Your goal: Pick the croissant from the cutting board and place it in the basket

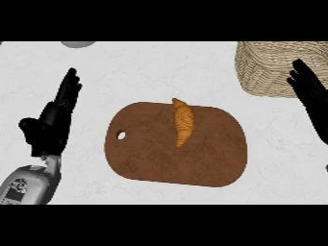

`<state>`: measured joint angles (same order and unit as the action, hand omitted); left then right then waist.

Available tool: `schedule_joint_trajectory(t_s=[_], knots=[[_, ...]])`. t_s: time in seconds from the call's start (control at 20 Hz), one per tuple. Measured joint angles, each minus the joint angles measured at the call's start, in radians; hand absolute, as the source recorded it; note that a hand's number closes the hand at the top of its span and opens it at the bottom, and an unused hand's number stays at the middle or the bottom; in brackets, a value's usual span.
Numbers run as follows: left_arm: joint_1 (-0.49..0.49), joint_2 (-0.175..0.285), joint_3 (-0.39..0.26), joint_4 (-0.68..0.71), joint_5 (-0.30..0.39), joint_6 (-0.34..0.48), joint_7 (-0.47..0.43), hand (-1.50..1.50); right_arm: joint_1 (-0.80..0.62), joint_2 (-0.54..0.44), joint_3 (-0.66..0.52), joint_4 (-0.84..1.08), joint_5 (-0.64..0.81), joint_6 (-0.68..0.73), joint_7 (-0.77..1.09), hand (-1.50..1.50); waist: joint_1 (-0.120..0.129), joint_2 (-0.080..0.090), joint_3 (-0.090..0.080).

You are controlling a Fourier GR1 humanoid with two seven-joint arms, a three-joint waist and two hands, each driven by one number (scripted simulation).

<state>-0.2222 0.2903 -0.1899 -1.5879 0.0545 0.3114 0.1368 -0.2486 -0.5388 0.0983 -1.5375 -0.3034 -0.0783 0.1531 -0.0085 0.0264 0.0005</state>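
We have yet to reach: the croissant (183, 122) lies on the cutting board (195, 161), our left hand (56, 120) and right hand (320, 108) both open. Next, the right must close round it.

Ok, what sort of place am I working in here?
Most likely a kitchen counter: a pale marbled countertop, a brown wooden cutting board with a croissant lying on it, and a woven basket at the far right.

The croissant (183, 122) lies on the cutting board (173, 158), basket (280, 67) behind right.
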Motion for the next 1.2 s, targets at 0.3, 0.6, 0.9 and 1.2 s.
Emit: schedule_joint_trajectory(t_s=[0.3,0.6,0.9,1.2], knots=[[0.081,-0.025,-0.020,0.118,0.058,-0.057,0.074,0.00,-0.187,0.139,0.109,-0.011,-0.022,0.049,-0.006,1.50,0.083,-0.002,-0.003],[0.138,-0.018,-0.043,0.172,0.092,-0.126,0.102,0.00,-0.334,0.310,0.383,0.036,0.106,0.118,-0.046,-1.50,0.125,-0.008,-0.001],[0.185,0.009,-0.005,0.173,0.126,-0.154,0.086,0.00,-0.494,0.420,0.557,0.160,0.380,-0.004,0.075,-1.50,0.080,-0.030,0.001],[0.228,0.025,0.019,0.160,0.146,-0.163,0.078,0.00,-0.748,0.326,0.598,0.207,0.577,0.077,0.318,-1.50,0.044,-0.047,0.001]])
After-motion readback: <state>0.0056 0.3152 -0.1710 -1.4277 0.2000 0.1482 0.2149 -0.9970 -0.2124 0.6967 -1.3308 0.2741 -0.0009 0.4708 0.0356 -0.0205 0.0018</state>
